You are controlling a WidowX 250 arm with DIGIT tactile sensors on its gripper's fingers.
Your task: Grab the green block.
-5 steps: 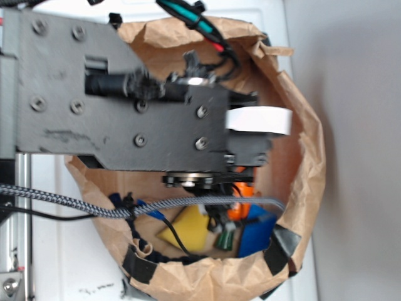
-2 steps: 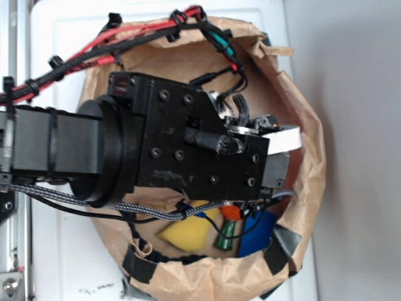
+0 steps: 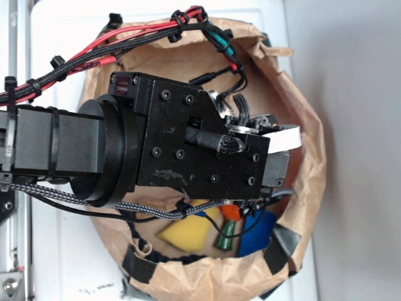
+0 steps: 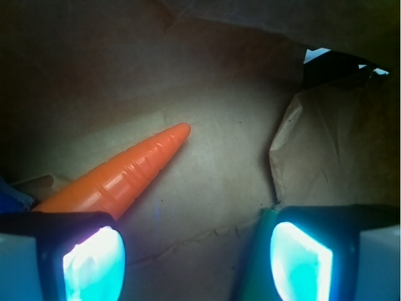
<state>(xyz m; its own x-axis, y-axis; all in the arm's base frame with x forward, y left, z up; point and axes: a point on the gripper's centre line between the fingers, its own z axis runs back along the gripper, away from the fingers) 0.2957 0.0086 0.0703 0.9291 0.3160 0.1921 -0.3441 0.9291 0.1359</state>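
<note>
In the wrist view my gripper [image 4: 197, 263] is open, its two glowing fingertips low over the brown paper floor of a bag. A thin green strip, the edge of the green block [image 4: 255, 257], shows against the inner side of the right fingertip [image 4: 301, 260]; the rest of it is hidden. Nothing lies between the fingers but that green edge and bare paper. In the exterior view the black arm [image 3: 188, 150] covers the green block and the fingers.
An orange carrot [image 4: 119, 179] lies by the left fingertip, tip pointing up and right. A crumpled paper wall [image 4: 326, 157] rises on the right. The exterior view shows the bag rim [image 3: 307, 157], a yellow piece [image 3: 188, 233], the carrot's dark green stem [image 3: 225, 237] and a blue block [image 3: 258, 231].
Since a second ago the arm has swung into a new pose, its wrist pitched down into the bag. Over the last 0.4 s it has hardly moved.
</note>
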